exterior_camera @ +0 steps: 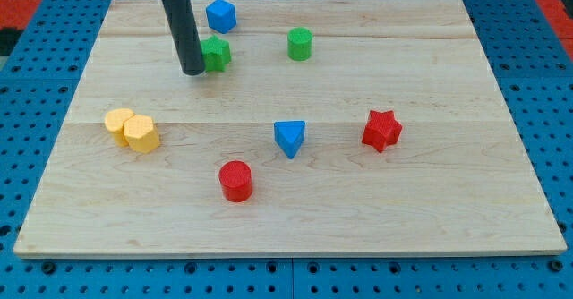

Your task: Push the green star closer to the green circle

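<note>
Wooden board, my tip seemingly touching green star, green circle rightward

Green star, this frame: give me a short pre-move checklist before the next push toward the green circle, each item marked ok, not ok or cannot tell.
1. My tip sits on the view's left of the green star, the side away from the green circle: ok.
2. Tip actually touching the star: cannot tell; they look adjacent.
3. Board between star and circle free of blocks: ok.
4. Blue cube lies just toward the view's top of the star, outside the push line but close: ok, watch it.
5. Star already beside the circle: not ok, a clear gap shows.
6. Circle well inside the board edge: ok.
</note>
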Robot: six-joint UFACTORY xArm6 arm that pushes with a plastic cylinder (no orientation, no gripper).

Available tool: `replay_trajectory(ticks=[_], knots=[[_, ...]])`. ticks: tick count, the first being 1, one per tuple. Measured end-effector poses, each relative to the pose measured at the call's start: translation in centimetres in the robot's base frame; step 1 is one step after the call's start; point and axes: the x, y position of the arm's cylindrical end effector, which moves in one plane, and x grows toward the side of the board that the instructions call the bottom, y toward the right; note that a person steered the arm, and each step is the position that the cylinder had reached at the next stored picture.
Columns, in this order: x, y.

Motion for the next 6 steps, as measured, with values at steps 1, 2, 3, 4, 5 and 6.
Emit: replay_trajectory(ticks=[1, 2, 3, 4, 5, 6], knots=[[-1.0, -0.1], [-1.8, -1.1], [-3.2, -1.3], [-3.7, -0.1], [-3.7, 4.3], [-3.7, 7.3]])
